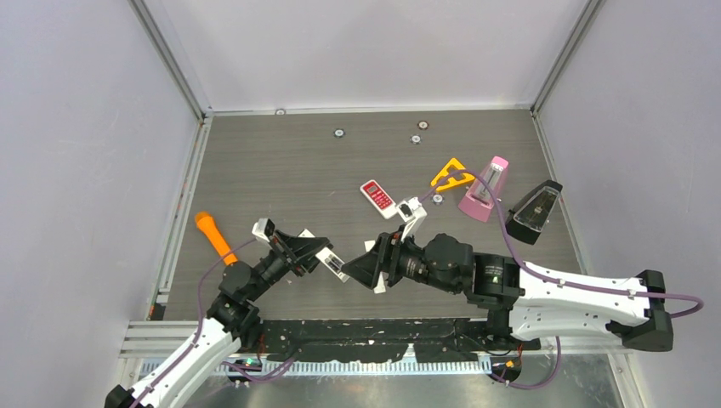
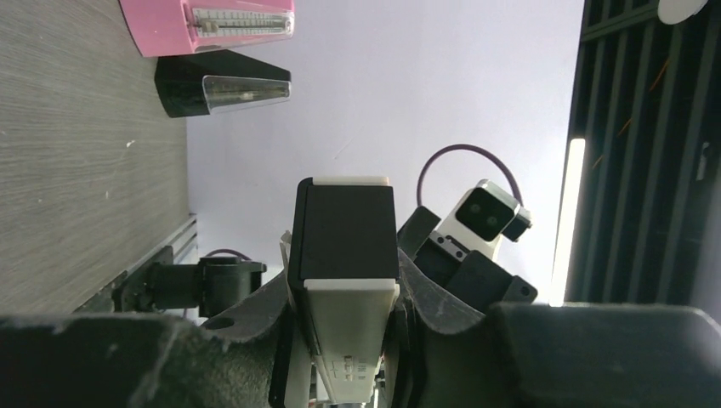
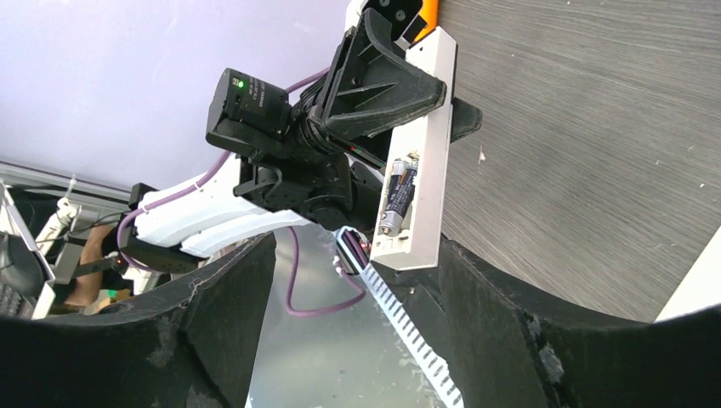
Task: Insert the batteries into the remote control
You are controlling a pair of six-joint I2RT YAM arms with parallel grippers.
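Two dark batteries sit in the open bay of the white remote (image 3: 422, 144), low and centre-left, which the left gripper (image 1: 315, 252) clamps. The right gripper (image 1: 361, 265) faces it with jaws wide and empty. Farther right stand a pink metronome (image 1: 485, 191) and a black metronome (image 1: 534, 212).

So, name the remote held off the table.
The white remote clamped in the left pincer; the red remote lies flat on the table.
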